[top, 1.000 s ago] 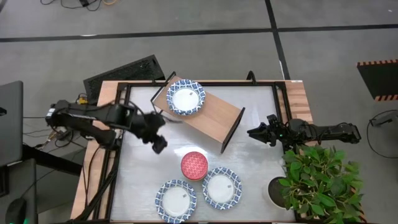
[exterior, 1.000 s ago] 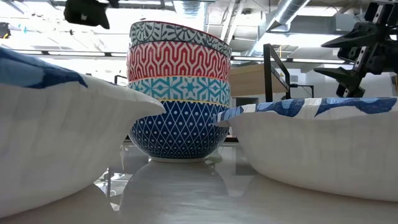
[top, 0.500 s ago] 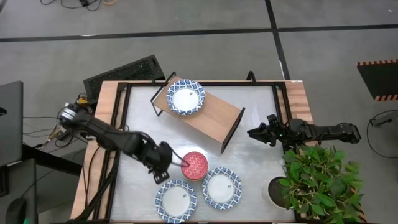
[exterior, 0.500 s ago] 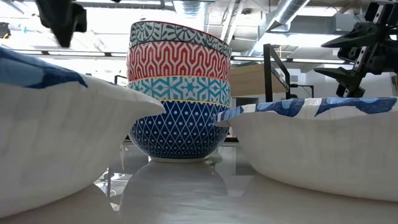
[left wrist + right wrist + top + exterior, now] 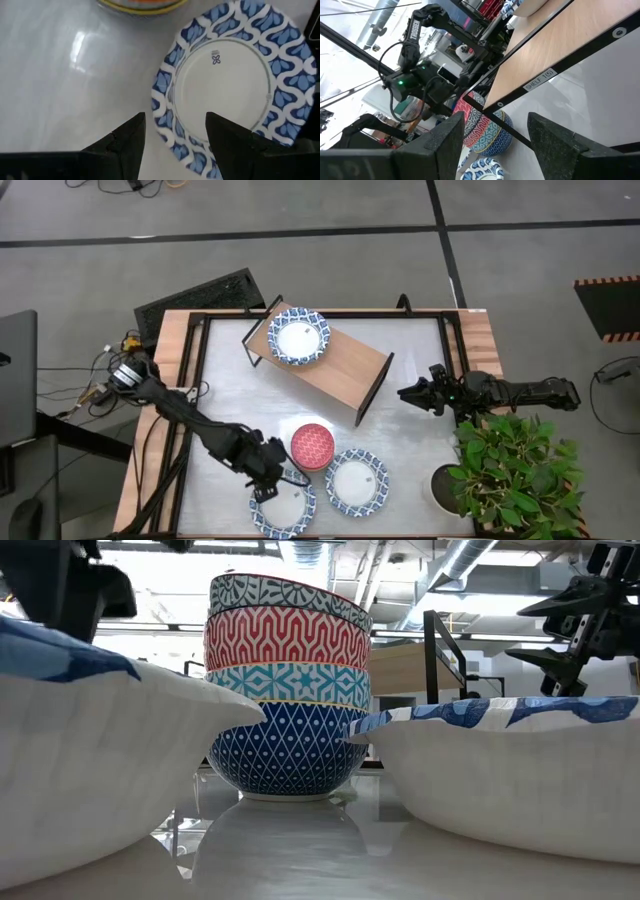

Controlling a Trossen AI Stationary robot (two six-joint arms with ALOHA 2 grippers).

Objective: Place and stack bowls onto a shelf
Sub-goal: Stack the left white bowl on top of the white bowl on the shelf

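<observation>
Left pincer released, above rim of front-left bowl on tabletop. Bowl rigid, glazed, slippery, breakable: grip rim. Right pincer released, waiting beside shelf.

Bright, even overhead light, soft shadows.
Glare patches on the glossy table; low view backlit by ceiling lights, nearest bowls out of focus; right wrist background blown out.

Table loaded with shelf, stack of four patterned bowls, two white bowls; third bowl carried on shelf.
</observation>
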